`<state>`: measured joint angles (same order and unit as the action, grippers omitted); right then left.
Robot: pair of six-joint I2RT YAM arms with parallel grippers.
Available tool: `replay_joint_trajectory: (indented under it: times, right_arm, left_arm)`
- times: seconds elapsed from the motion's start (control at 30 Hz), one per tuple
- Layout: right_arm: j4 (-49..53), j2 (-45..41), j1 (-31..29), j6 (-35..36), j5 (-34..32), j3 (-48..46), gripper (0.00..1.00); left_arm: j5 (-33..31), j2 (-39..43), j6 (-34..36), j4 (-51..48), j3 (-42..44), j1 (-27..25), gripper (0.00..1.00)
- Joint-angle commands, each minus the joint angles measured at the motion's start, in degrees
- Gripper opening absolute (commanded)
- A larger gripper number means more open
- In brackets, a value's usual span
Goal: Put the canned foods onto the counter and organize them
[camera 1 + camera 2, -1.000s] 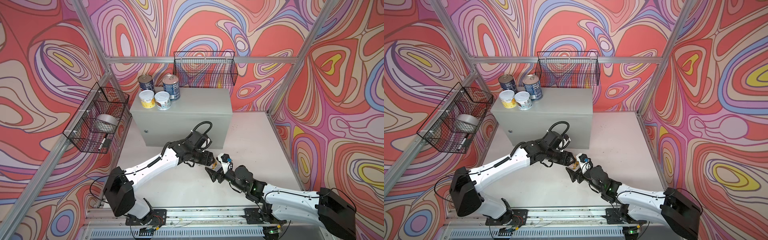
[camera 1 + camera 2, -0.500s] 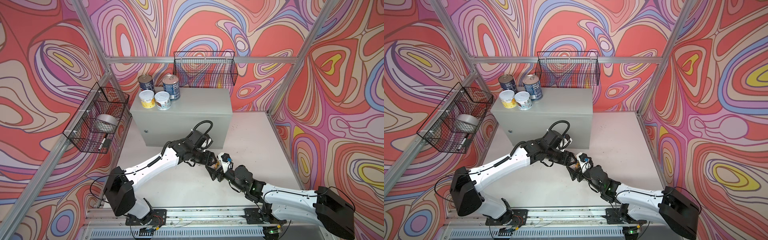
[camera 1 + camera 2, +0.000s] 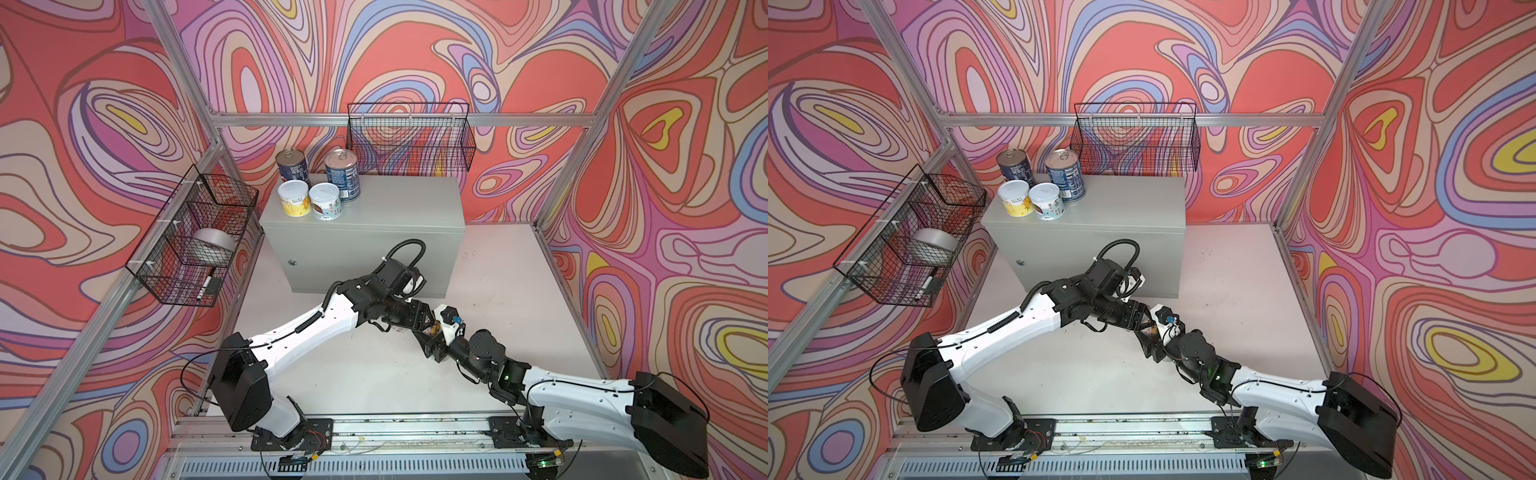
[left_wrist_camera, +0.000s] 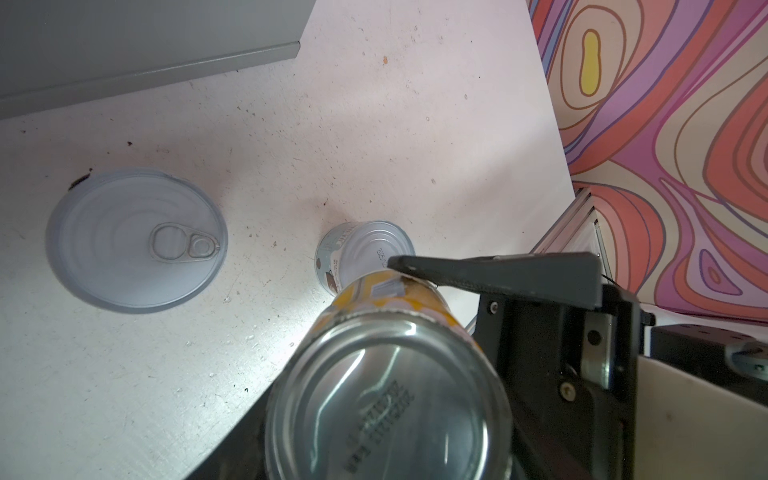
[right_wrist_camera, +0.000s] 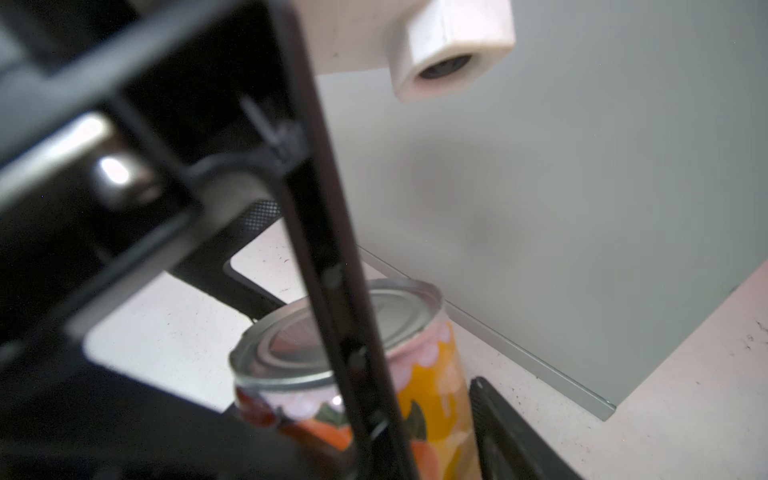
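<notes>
step: a mid-air handover seems to be going on. the left gripper [image 3: 430, 326] is gripping the orange-fruit-labelled tin [image 4: 390, 399] low over the white tabletop [image 4: 374, 104], in front of the counter [image 3: 399, 203], and the right gripper [image 3: 434, 341] is crowding in on the same tin.
left gripper: clenched on the tin's side, with the tin's silver end facing its wrist camera.
right gripper: one dark finger is showing just beside the label in the right wrist view — whether it is pressing the tin, i cannot tell.
counter: four tins are standing together at the left end of its top: two dark-blue tins [image 3: 293, 170] behind, a yellow-labelled tin [image 3: 294, 198] and a pale-labelled tin [image 3: 326, 201] in front.
waiting: a pull-tab tin [image 4: 137, 241] and a small pale tin [image 4: 365, 253] are standing on the tabletop.
next: the right gripper probably needs a firm hold before the left one lets go — then a lift up to the free counter top.
</notes>
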<state>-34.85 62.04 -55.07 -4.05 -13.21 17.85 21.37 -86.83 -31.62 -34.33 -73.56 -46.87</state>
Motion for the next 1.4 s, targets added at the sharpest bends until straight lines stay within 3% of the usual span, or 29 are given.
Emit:
replay_joint_trajectory:
  times: [0.0, 0.1, 0.17, 0.33, 0.53, 0.9, 1.37]
  right_arm:
    - [-2.1, 0.3, 0.2, 0.2, -1.8, 1.6, 0.7]
    - [-2.0, -0.3, 0.2, -0.3, -1.8, 2.0, 0.67]
    - [-1.5, -0.8, 0.2, -0.4, -1.6, 2.3, 0.65]
    - [-0.7, -1.0, 0.2, 0.5, -2.0, 2.6, 0.62]
    - [-1.5, -2.0, 0.2, -0.5, -2.0, 1.9, 0.6]
    - [0.5, -5.6, 0.2, -1.1, -2.0, 1.5, 0.6]
    - [5.1, -6.9, 0.2, -3.7, -3.0, 4.5, 0.57]
  left_arm:
    - [0.3, 2.0, 0.3, -2.7, -1.9, 0.1, 0.53]
    - [-0.1, 2.4, -0.2, -2.2, -1.5, 0.1, 0.6]
    - [-0.5, 2.3, -0.4, -2.1, -1.4, 0.1, 0.72]
    - [0.7, 2.2, -1.7, -0.1, 0.0, 0.4, 0.8]
    - [1.2, 2.2, -2.7, 0.3, 0.4, 0.9, 1.0]
    - [1.3, 5.6, -4.2, 1.7, 6.2, 6.2, 1.0]
    - [-7.4, 19.8, -2.0, -2.2, 8.0, 9.3, 1.0]
